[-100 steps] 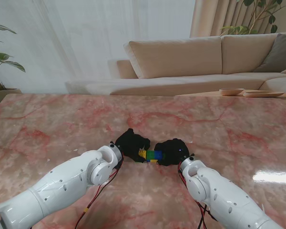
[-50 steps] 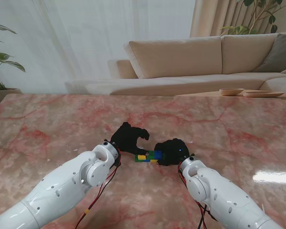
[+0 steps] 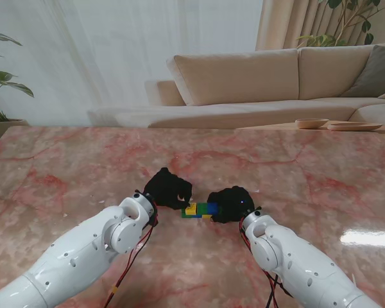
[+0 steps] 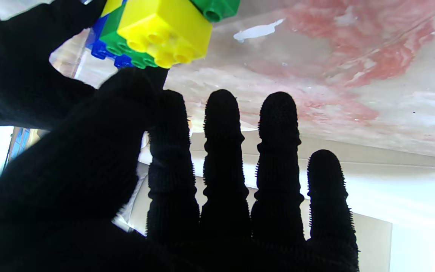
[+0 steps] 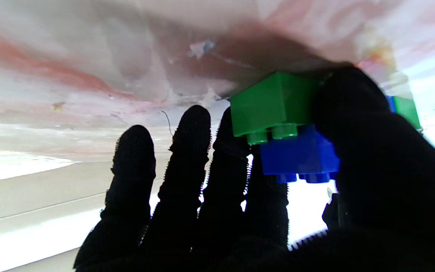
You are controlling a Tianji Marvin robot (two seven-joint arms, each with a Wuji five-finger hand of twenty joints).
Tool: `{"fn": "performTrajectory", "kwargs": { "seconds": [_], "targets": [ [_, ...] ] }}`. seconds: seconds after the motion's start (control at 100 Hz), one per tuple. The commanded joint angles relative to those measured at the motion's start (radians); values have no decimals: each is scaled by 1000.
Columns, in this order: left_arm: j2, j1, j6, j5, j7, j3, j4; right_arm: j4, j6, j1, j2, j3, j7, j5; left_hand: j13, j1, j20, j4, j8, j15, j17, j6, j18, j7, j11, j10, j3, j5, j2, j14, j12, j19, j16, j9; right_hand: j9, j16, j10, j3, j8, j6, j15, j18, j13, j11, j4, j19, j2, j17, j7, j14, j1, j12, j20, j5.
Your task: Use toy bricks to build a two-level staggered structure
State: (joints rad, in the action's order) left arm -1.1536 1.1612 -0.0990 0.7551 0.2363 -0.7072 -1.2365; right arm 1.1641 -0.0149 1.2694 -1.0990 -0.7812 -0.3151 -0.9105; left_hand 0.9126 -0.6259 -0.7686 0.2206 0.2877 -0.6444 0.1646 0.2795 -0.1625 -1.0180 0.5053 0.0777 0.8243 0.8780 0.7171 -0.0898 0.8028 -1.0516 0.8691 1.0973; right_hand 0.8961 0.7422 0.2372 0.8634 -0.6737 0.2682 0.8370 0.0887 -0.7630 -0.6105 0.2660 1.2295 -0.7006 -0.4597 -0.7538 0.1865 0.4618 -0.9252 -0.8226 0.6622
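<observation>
Bricks point(image 3: 199, 210) lie mid-table between both hands, long axis left-right. Right hand point(image 3: 231, 204) pinches their right end; left hand point(image 3: 167, 188), fingers spread, thumb touching the yellow brick point(image 4: 164, 28).

brick stack point(image 3: 199, 210) on table: green, blue and yellow base, yellow, green and blue on top, offset, studs up, mid-table.
</observation>
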Motion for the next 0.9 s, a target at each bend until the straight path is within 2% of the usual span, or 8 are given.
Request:
{"fn": "performTrajectory", "kwargs": {
  "seconds": [0.0,0.38,0.71,0.89],
  "targets": [
    [-6,-4,-8,-1,11,11,23,-14,2,10,-2,6,20,0,32,-36,-18,34,-22,-44,-3,27,-21,-7,-8,10,10,31,40,-4,11,-40,15,59,42,20,9,82,-9,118,10,-9,-19,18,16,11,48,10,-68,23,44,24,-23,59],
    [-22,-41,-35,-3,54,65,83,-10,3,10,-1,8,26,-2,27,-34,-21,33,-40,-54,-7,18,-20,3,8,4,-4,40,32,-6,8,-49,22,50,43,20,10,84,-9,118,10,-9,-19,18,15,10,48,10,-69,23,45,23,-23,61],
    [-21,-76,-51,20,54,121,122,-12,2,7,-1,12,23,-1,45,-41,-20,29,-60,-62,1,16,-18,5,5,6,-4,72,29,-4,-6,-53,21,75,43,20,10,86,-9,119,10,-9,-19,19,14,10,47,10,-68,24,47,22,-23,60],
    [-28,-101,-60,4,48,154,164,-9,3,9,-1,12,25,-2,51,-44,-18,28,-75,-61,7,13,-17,12,-10,6,-2,84,27,-3,-18,-56,18,88,44,20,10,88,-9,119,10,-9,-20,20,14,10,48,10,-68,24,47,22,-23,60]
  ]
}}
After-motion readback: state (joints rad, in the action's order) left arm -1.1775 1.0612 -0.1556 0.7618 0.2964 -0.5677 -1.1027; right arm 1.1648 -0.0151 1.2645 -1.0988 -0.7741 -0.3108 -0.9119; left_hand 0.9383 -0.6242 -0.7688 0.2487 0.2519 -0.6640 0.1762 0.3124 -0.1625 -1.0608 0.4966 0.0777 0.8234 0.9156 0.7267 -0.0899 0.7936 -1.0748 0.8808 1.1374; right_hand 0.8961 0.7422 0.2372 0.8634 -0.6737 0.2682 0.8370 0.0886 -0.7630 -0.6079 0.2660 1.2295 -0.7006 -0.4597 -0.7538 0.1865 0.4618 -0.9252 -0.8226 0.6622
